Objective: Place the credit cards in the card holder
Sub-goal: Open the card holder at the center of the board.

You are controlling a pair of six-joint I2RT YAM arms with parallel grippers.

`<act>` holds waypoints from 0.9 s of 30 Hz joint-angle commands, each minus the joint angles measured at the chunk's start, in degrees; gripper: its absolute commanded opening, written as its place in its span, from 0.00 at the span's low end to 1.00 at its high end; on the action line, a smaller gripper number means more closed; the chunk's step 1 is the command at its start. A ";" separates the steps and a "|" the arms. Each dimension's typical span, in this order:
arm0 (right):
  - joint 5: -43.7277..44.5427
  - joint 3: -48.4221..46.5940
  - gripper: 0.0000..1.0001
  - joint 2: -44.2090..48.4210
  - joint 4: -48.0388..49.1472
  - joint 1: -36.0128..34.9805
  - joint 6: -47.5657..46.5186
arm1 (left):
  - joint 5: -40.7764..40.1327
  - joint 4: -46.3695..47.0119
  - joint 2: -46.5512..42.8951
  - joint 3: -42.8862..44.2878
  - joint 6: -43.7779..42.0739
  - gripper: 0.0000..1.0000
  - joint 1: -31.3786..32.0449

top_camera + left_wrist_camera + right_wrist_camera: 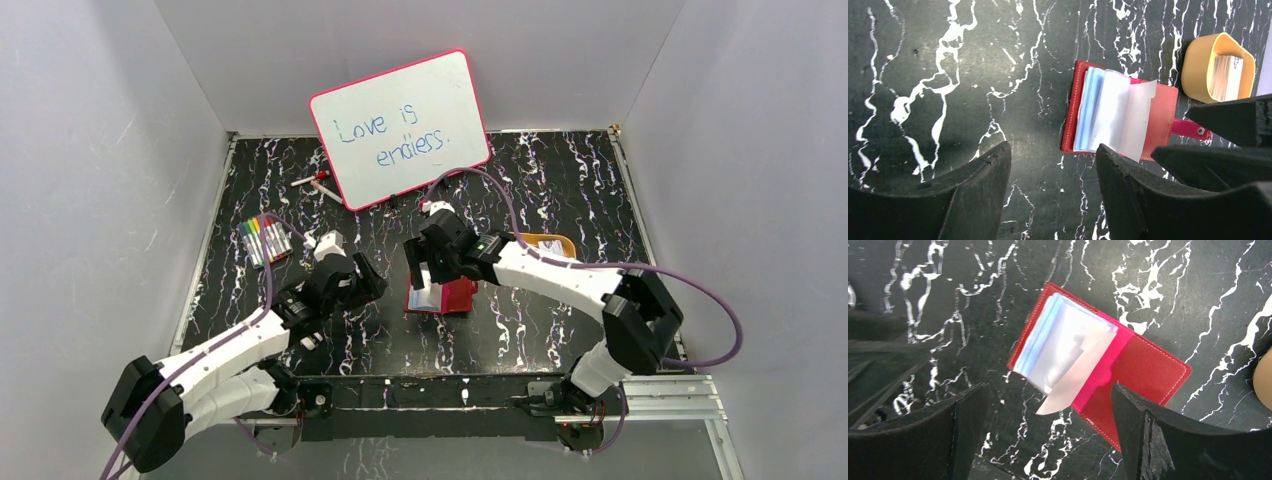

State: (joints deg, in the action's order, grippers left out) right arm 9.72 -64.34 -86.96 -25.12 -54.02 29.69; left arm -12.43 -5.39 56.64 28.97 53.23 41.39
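Note:
The dark-red card holder (pixel 458 298) (pixel 1164 120) (pixel 1148 367) lies open on the black marbled table, its pale blue pockets (pixel 1058 340) facing up. A whitish pocket page of the holder stands partly raised. Credit cards (pixel 1225 77) stand in the yellow tray (pixel 1198 65). My right gripper (pixel 1049 390) (pixel 425 262) hangs open just above the holder, with nothing between its fingers. To the holder's left, my left gripper (pixel 1053 150) (pixel 362 278) is open and empty over bare table.
The yellow tray (pixel 548 243) sits just right of the holder, behind my right arm. A pink-framed whiteboard (pixel 400 128) leans at the back. A pack of coloured markers (pixel 265 240) lies at the left, and a red-and-white pen (pixel 315 181) lies near the board.

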 commanded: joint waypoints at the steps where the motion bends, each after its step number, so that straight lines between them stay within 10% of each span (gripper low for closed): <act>1: 5.19 -2.23 0.99 -3.35 2.19 -0.01 1.53 | -4.11 -1.59 -3.69 -2.25 2.12 0.60 -0.08; 27: 9.18 -4.42 0.99 -18.33 0.26 -0.57 5.49 | -3.05 -1.34 -8.13 -5.85 2.31 0.60 -0.08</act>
State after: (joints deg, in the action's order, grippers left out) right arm 16.60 -68.77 -105.51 -24.43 -54.19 34.35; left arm -14.98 -7.31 49.23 23.68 55.35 41.39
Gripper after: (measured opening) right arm 0.984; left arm 0.601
